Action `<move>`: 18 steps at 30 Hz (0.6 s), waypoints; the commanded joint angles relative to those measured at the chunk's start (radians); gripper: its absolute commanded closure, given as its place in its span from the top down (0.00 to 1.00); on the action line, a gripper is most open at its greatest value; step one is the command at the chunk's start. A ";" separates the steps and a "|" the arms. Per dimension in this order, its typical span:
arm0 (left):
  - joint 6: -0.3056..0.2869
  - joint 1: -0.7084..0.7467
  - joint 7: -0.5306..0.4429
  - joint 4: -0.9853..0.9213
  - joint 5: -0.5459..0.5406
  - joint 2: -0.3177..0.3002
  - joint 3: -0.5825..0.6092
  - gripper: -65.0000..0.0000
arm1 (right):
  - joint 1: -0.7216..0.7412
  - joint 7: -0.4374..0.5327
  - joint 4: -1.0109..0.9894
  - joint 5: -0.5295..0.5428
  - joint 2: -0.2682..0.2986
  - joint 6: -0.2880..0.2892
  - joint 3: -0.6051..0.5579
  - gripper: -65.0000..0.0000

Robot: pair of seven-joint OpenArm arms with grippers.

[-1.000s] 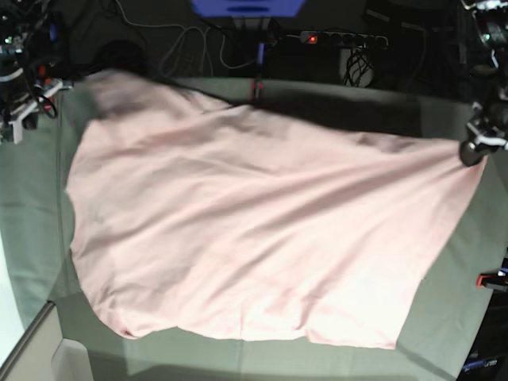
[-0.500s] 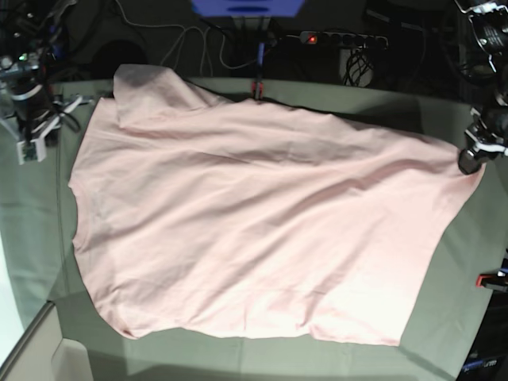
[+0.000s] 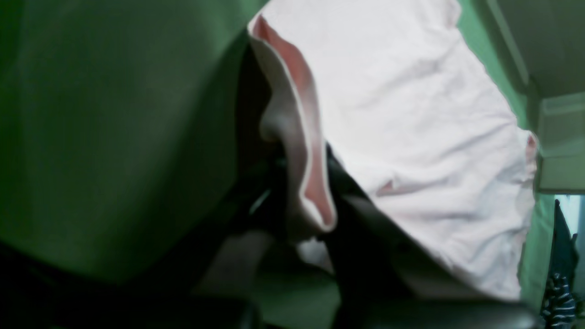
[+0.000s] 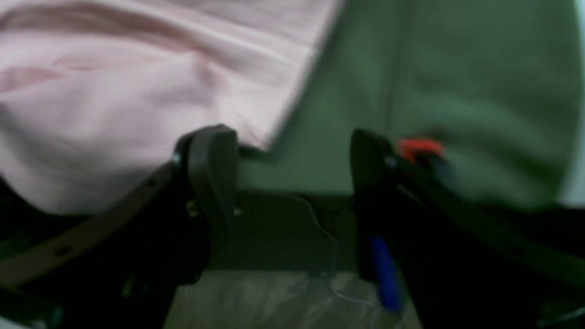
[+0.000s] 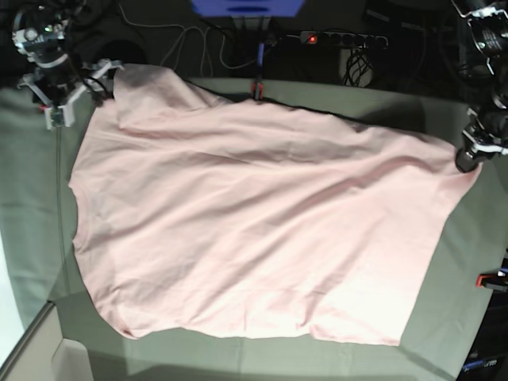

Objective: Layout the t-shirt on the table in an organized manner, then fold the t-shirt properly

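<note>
The pink t-shirt (image 5: pixel 254 222) lies spread out on the grey-green worktop (image 5: pixel 32 222). The left claw (image 3: pixel 304 214) pinches its corner tight. The right claw (image 4: pixel 292 178) is wide apart, holding nothing.

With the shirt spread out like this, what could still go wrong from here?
The left hand is clamped on a corner of the t-shirt; pulling further could drag the spread cloth askew. The right hand is open beside the far corner, where a flap lies bunched; that fold may get pressed in. The hem nears the table edge.
</note>
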 commanded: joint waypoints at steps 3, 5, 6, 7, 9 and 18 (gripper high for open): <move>-0.006 -0.007 -0.015 -0.014 -0.020 -0.017 -0.005 0.00 | -0.003 0.013 -0.042 0.016 0.001 -0.004 -0.022 0.59; -0.008 -0.007 -0.015 -0.018 -0.020 -0.018 -0.005 0.00 | -0.003 0.013 -0.072 0.016 0.001 -0.004 -0.035 0.59; -0.008 -0.007 -0.015 -0.018 -0.020 -0.018 -0.005 0.00 | -0.001 0.013 -0.086 0.016 0.001 -0.004 -0.040 0.59; -0.008 -0.007 -0.015 -0.018 -0.020 -0.018 -0.005 0.00 | 0.002 0.013 -0.100 0.016 0.001 -0.004 -0.045 0.59; -0.008 -0.004 -0.015 -0.018 -0.020 -0.018 -0.005 0.00 | 0.007 0.013 -0.120 0.016 0.001 -0.004 -0.045 0.59; -0.008 0.002 -0.015 -0.015 -0.020 -0.021 -0.005 0.00 | -0.026 0.013 -0.125 0.060 0.001 -0.004 -0.081 0.34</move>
